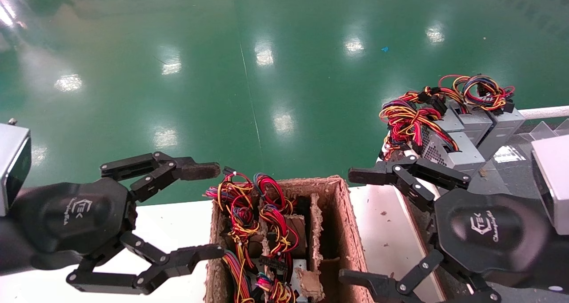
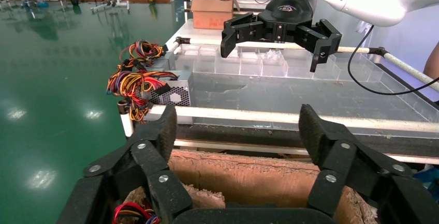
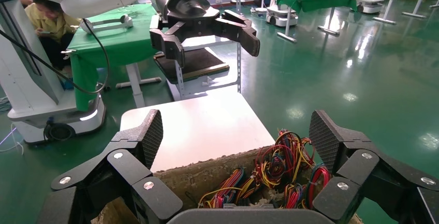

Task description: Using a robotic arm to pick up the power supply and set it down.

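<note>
A torn cardboard box (image 1: 342,214) in front of me holds power supplies. Of them I mostly see red, yellow and black wire bundles (image 1: 266,214) (image 3: 279,167) and a bit of grey metal (image 1: 301,267). More grey power supplies (image 1: 462,138) (image 2: 173,92) with wire bundles lie stacked on the bench at the right. My right gripper (image 1: 349,225) (image 3: 235,131), with all-black fingertips, hovers open just right of the box and holds nothing. My left gripper (image 1: 218,209) (image 2: 235,131), with a brown dusty pad, hangs open at the box's left side, also holding nothing.
The box stands on a white table (image 1: 169,227) (image 3: 191,125). At the right runs a bench with a white rail (image 1: 544,112) and clear plastic dividers (image 2: 259,66). Beyond lies a shiny green floor (image 1: 266,72). The box's inner partitions (image 1: 315,232) are ragged.
</note>
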Available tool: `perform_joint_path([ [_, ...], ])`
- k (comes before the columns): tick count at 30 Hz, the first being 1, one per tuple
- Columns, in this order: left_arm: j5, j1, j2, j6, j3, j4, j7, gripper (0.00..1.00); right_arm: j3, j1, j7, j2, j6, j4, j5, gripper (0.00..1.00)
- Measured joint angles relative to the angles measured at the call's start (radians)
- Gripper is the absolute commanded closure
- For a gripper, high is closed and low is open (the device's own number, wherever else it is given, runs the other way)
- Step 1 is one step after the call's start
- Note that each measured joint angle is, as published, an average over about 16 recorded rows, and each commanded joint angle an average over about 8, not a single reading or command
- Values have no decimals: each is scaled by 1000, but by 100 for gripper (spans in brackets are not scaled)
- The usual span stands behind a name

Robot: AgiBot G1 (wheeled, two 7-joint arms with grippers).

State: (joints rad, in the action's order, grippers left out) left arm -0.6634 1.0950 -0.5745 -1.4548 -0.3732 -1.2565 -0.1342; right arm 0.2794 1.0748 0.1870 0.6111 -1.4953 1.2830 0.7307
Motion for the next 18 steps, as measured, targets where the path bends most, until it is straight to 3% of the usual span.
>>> perform_joint_path([
  [18, 0, 0, 0, 0, 0, 0, 0, 100, 0, 0, 0, 0, 0, 0, 0, 0],
])
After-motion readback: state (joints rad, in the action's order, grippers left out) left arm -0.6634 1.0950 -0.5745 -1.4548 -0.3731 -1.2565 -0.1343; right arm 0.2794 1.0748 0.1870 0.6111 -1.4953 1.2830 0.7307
